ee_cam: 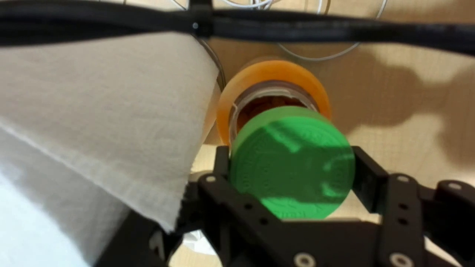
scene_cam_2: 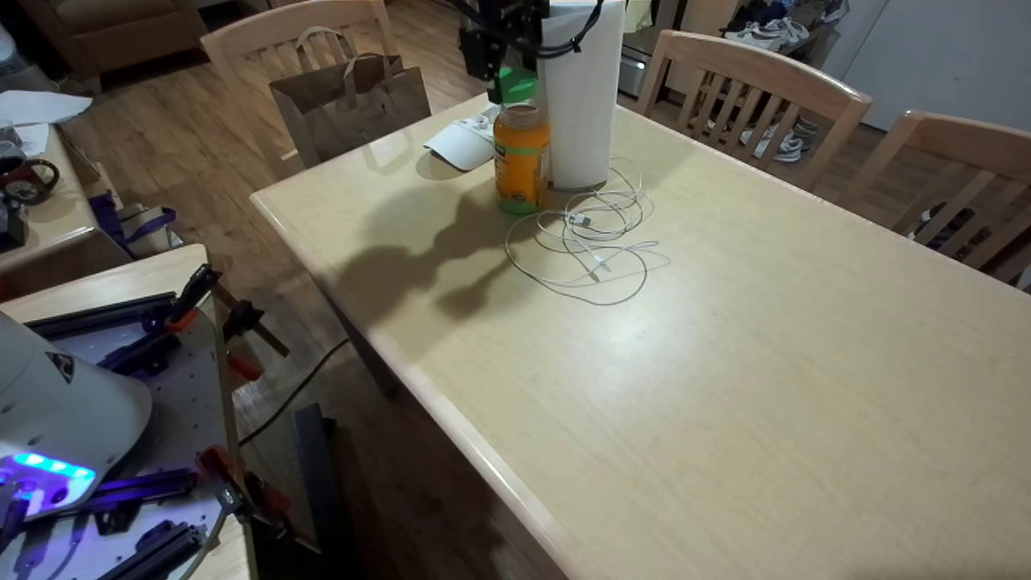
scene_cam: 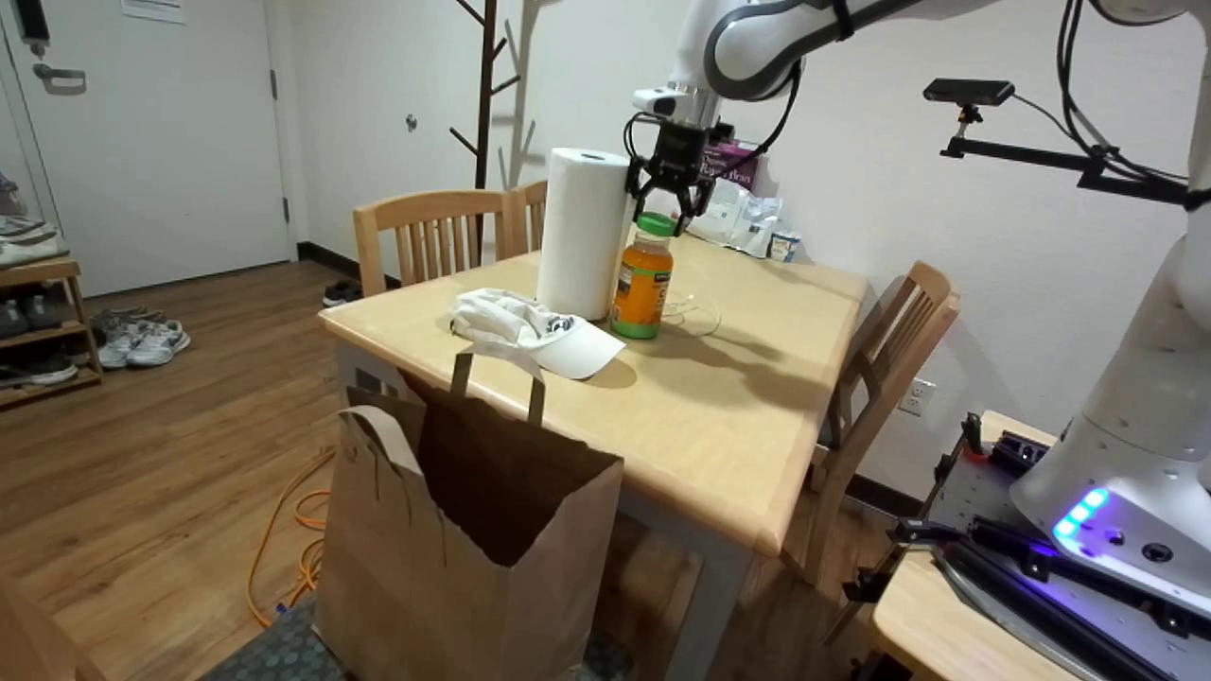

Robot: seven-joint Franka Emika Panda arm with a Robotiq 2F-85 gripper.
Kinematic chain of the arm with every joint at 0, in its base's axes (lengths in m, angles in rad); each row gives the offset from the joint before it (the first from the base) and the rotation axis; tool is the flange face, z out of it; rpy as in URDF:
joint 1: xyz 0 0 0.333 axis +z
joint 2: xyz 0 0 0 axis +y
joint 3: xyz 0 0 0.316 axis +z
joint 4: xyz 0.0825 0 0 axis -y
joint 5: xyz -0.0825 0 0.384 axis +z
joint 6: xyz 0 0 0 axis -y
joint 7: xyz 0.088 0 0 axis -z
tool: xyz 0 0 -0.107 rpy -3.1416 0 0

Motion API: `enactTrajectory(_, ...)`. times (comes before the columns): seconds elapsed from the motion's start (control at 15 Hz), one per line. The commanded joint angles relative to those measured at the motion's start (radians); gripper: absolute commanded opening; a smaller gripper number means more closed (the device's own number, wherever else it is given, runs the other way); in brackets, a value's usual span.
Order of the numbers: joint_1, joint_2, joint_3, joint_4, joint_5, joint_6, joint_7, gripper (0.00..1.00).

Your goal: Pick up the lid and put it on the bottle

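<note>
Lid (ee_cam: 293, 178): green and round, top face seen in the wrist view; held over the mouth of the bottle (scene_cam: 642, 288), not seated.
Gripper (scene_cam: 660, 219): spread only to the lid's width; fingers (ee_cam: 369, 181) against opposite sides of the lid.
Bottle: orange, upright on the table (scene_cam_2: 765, 362); part of its open mouth shows past the lid's edge in the wrist view.
Rim contact: cannot be told from these views.
Paper towel roll (scene_cam: 587, 236): white, upright, just beside the bottle.
Hat (scene_cam: 539, 331): white, on the table, near the roll and bottle.
Cable (scene_cam_2: 578, 218): white, in loose loops on the table, near the bottle.
Paper bag (scene_cam: 454, 567): brown, open at the top, beside the table in both exterior views.
</note>
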State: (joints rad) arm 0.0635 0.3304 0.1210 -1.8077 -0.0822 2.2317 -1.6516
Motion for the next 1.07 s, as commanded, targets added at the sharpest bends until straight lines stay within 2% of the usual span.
enactTrajectory(0.0,-0.013,0.048,0.006,0.066,-0.008,-0.048,-0.022,0.52)
enactTrajectory(0.67,-0.019,0.092,0.002,0.12,-0.006,-0.12,-0.011,0.52)
enactTrajectory(0.73,-0.017,0.093,0.001,0.122,-0.007,-0.123,-0.006,0.94)
enactTrajectory(0.87,-0.017,0.096,0.001,0.128,-0.006,-0.134,-0.004,1.0)
enactTrajectory(1.0,-0.017,0.1,0.0,0.132,-0.006,-0.144,-0.004,1.0)
